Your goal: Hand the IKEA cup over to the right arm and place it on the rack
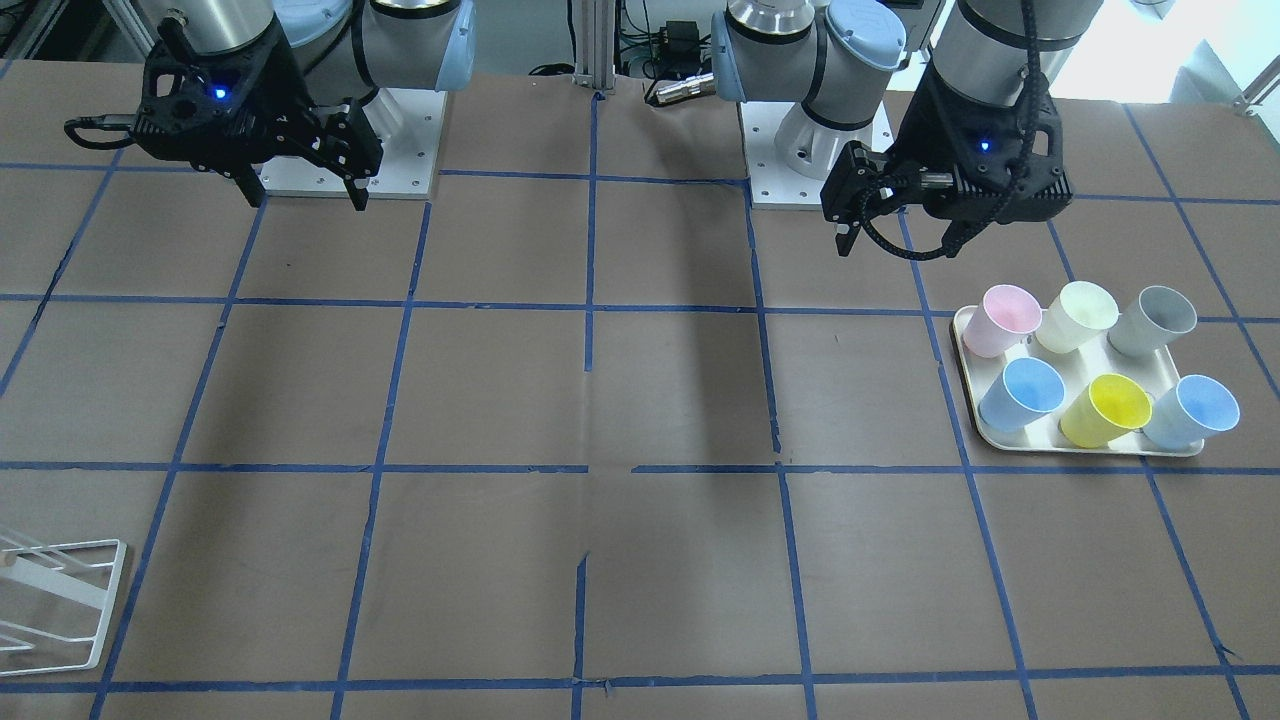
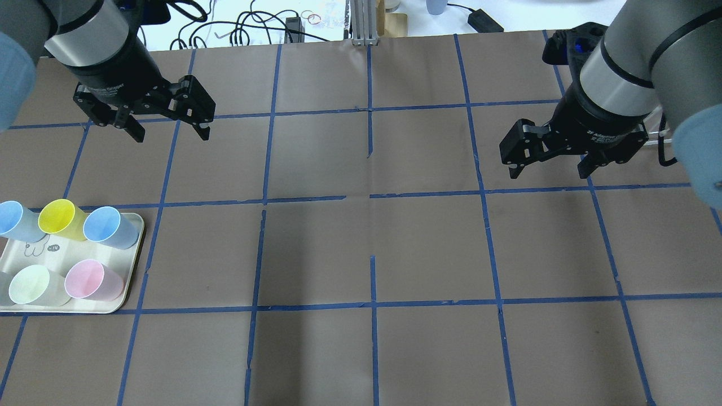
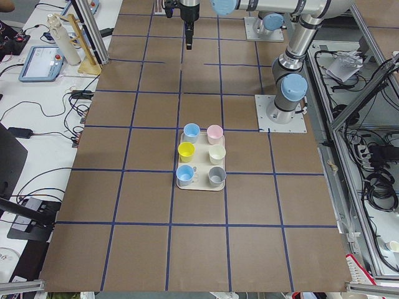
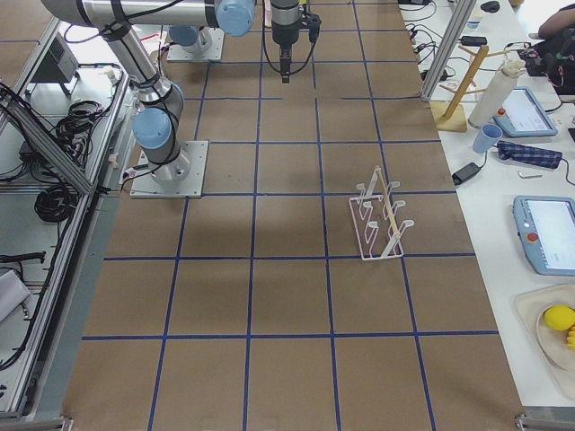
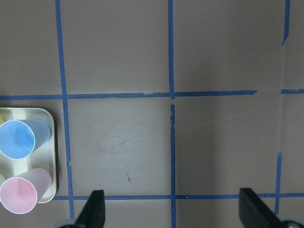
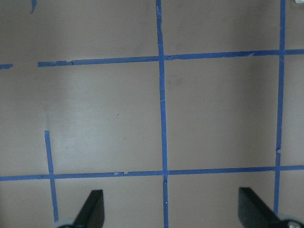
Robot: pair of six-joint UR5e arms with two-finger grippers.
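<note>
Two light blue IKEA cups (image 2: 104, 225) (image 2: 12, 219) stand open side up on a cream tray (image 2: 132, 270) with a yellow, a pink, a pale green and a grey cup. They also show in the front view (image 1: 1030, 388) (image 1: 1200, 405), and one in the left wrist view (image 5: 19, 139). My left gripper (image 2: 171, 134) is open and empty, high above the table, to the right of the tray. My right gripper (image 2: 547, 169) is open and empty over bare table. The white wire rack (image 4: 382, 215) stands at the table's far side on my right; its corner shows in the front view (image 1: 60, 600).
The brown table is marked with a blue tape grid (image 2: 370, 197). The arm bases (image 1: 815, 170) (image 1: 390, 150) sit at the robot's edge. Cables and devices lie on side benches beyond the table's far edge (image 2: 254, 28).
</note>
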